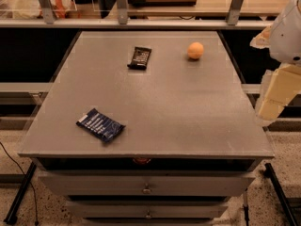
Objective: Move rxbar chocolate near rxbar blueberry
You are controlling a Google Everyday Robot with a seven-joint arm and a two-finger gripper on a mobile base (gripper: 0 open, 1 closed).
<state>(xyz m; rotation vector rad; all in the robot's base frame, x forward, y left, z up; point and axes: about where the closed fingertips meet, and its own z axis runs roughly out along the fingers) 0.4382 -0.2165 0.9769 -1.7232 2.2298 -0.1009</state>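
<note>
Plainly, nothing of the job is done yet. Largest first: one grey table (155, 107) fills the view, with two drawer fronts (147, 186) showing below its near edge. Next, my one arm (288, 32) hangs at the right edge of the scene, off the table's right side. My gripper (272, 105) hangs at its lower end, just beyond the right rim and above the floor, well apart from both bars. Whether it is spread or pressed together I cannot tell, but it appears to be pinching nothing.

One rxbar blueberry (100, 125) lies flat at the near left of the tabletop, turned at a slant in its dark blue wrapper. One rxbar chocolate (140, 58) lies flat at the far middle in its black wrapper, well apart from the blue bar, with open tabletop between them. One orange (195, 51) sits to the right of the black bar, near it but not touching.

By my reckoning the whole task is left. I have to reach across to the far middle, take the black bar, carry it toward the near left and set it down just beside the blue one. The orange needs no handling.
</note>
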